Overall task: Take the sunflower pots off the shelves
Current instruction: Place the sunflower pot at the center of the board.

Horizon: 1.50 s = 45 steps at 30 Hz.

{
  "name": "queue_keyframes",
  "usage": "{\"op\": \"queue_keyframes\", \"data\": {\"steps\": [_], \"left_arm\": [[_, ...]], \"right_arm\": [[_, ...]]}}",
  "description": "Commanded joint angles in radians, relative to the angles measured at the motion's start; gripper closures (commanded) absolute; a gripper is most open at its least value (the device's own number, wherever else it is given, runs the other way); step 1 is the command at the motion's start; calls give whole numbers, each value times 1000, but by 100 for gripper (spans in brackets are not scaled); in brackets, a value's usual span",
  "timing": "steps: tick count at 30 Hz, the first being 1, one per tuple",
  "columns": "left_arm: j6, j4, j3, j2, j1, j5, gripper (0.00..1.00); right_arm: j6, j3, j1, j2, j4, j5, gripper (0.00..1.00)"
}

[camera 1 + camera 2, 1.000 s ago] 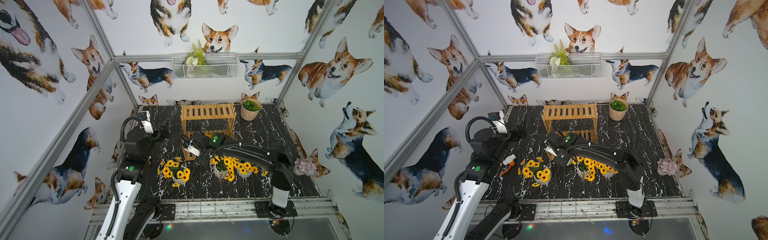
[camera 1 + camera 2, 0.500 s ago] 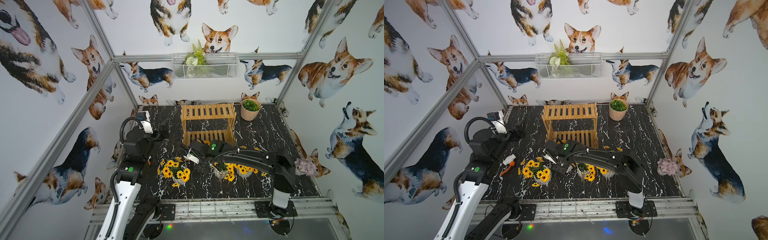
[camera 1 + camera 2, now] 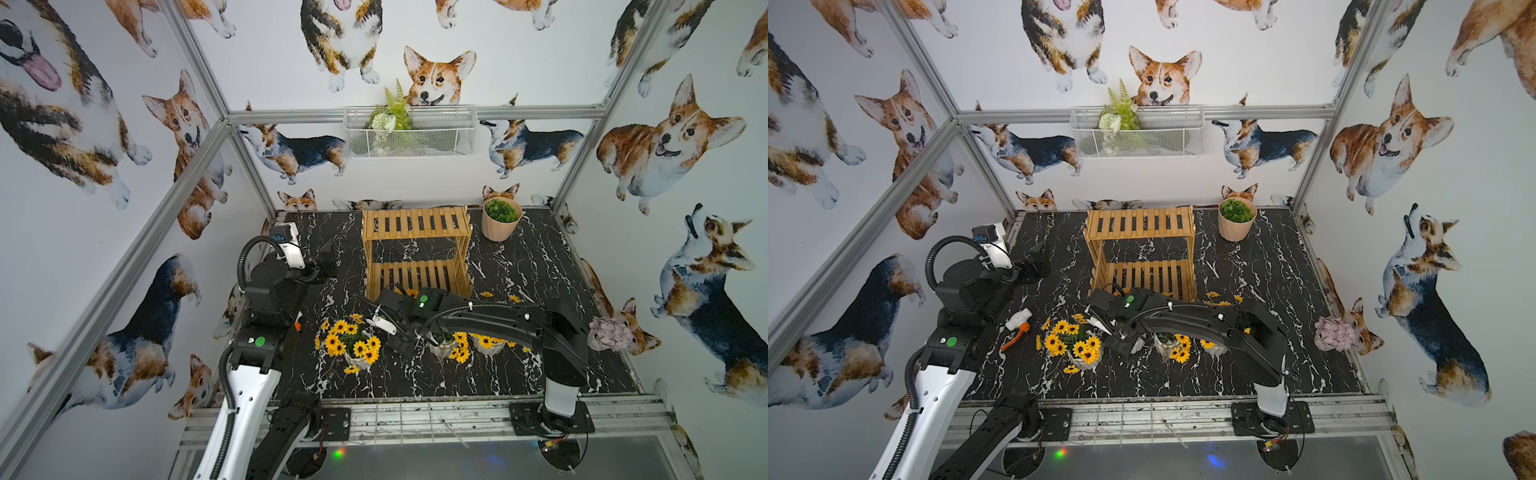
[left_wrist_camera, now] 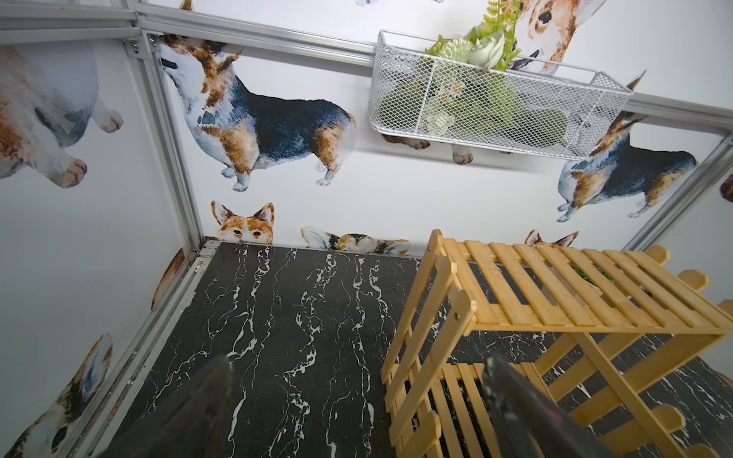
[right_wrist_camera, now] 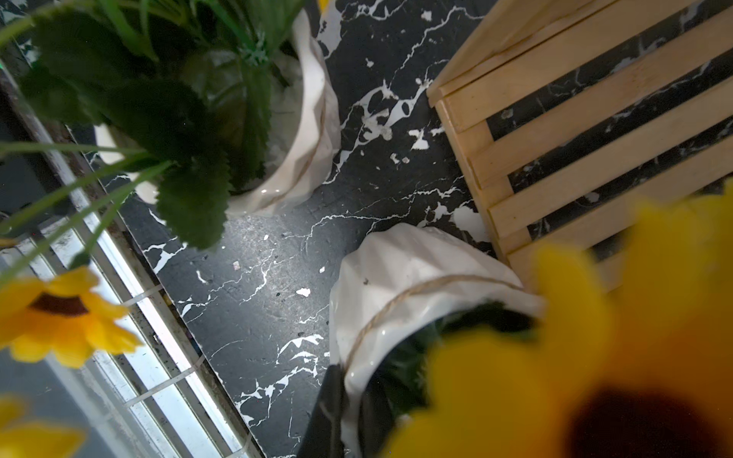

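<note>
The right gripper (image 5: pixel 351 400) is clamped on the rim of a pot (image 5: pixel 396 277), with one dark finger outside the wall and one inside. The pot sits right under the wrist, close to the front corner of the shelf's (image 3: pixel 415 224) lower board on the left arm's side. Whether its base touches the table (image 3: pixel 532 266) cannot be told. Its wall is glossy white ceramic creased into facets, and a strand of rough jute twine circles it just below the rim. Green leaves fill its mouth, and a yellow, dark-centred sunflower blurs across the wrist view.

A second pot (image 5: pixel 313 131) of the same make stands upright on the table toward the left arm, with bare table between it and the first. It has serrated green leaves and thin stems. A third pot (image 3: pixel 457 354) and a fourth pot (image 3: pixel 488 344) stand side by side under the right forearm. All four are in front of the shelf and off its boards.

The shelf is light wood with two tiers of flat slats on thin posts. The table is matte black with white marble veins.

The left gripper (image 4: pixel 357 361) hovers with its fingers spread wide over the table, beside the shelf and well apart from every pot.
</note>
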Motion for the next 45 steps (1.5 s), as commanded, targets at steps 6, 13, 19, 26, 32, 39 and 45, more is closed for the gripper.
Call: {"op": "queue_keyframes", "data": {"steps": [6, 13, 19, 26, 32, 39, 45], "left_arm": [[-2, 7, 2, -4, 3, -7, 0], [0, 6, 0, -7, 3, -9, 0], [-2, 6, 0, -8, 3, -11, 0], [-2, 6, -1, -7, 3, -11, 0], [-2, 6, -1, -8, 3, -11, 0], [-2, 6, 0, -7, 3, -11, 0], [4, 3, 3, -7, 3, -15, 0]], "right_arm": [[24, -27, 9, 4, 47, -6, 100], [31, -51, 14, 20, 58, -7, 100], [38, -60, 19, 26, 67, -16, 100], [42, -62, 22, 19, 67, -15, 87], [45, -55, 22, -1, 64, -14, 72], [43, -50, 22, -51, 67, -17, 54], [25, -65, 24, -139, 115, 3, 34]]}}
